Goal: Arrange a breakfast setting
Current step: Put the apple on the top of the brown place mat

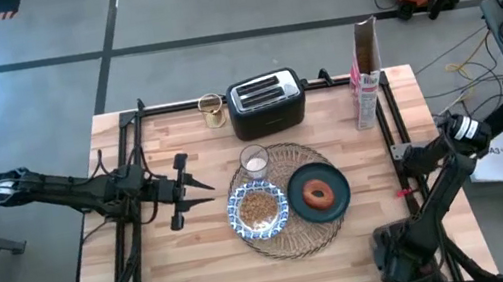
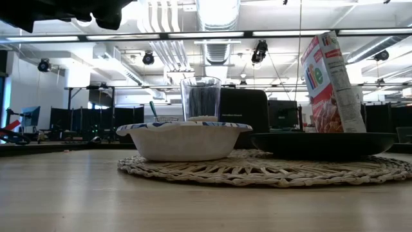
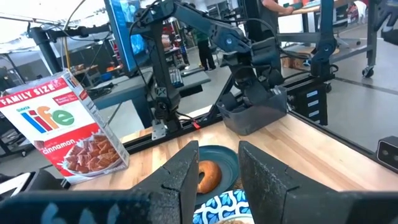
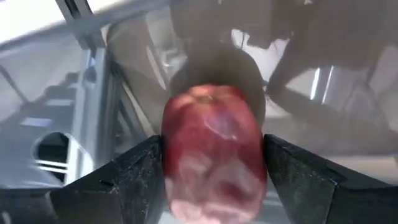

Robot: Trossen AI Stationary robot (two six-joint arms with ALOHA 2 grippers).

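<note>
On the round straw placemat (image 1: 293, 243) stand a dark teal plate (image 1: 339, 180) with a brown ring pastry (image 1: 319, 193), a blue-and-white bowl (image 1: 238, 210) of cereal and a small clear glass (image 1: 255, 161). My left gripper (image 1: 206, 184) hovers level to the left of the mat, open, nothing between its fingers (image 3: 186, 180). My right gripper (image 4: 211, 168) is at the table's near right corner, reaching down into a grey bin (image 3: 249, 118), shut on a red apple (image 4: 211, 124). My right gripper pinches the red apple by two opposite sides (image 4: 171, 162) between its two fingers (image 4: 130, 177). The fingers slant downward into the grey bin. Whether the apple rests on anything below cannot be seen.
A black toaster (image 1: 266, 103), a small golden jar (image 1: 213, 112) and an upright cereal box (image 1: 367, 72) stand along the table's far edge. Black frame rails (image 1: 131, 150) run along the left, far and right edges. Bare wood lies in front of the mat.
</note>
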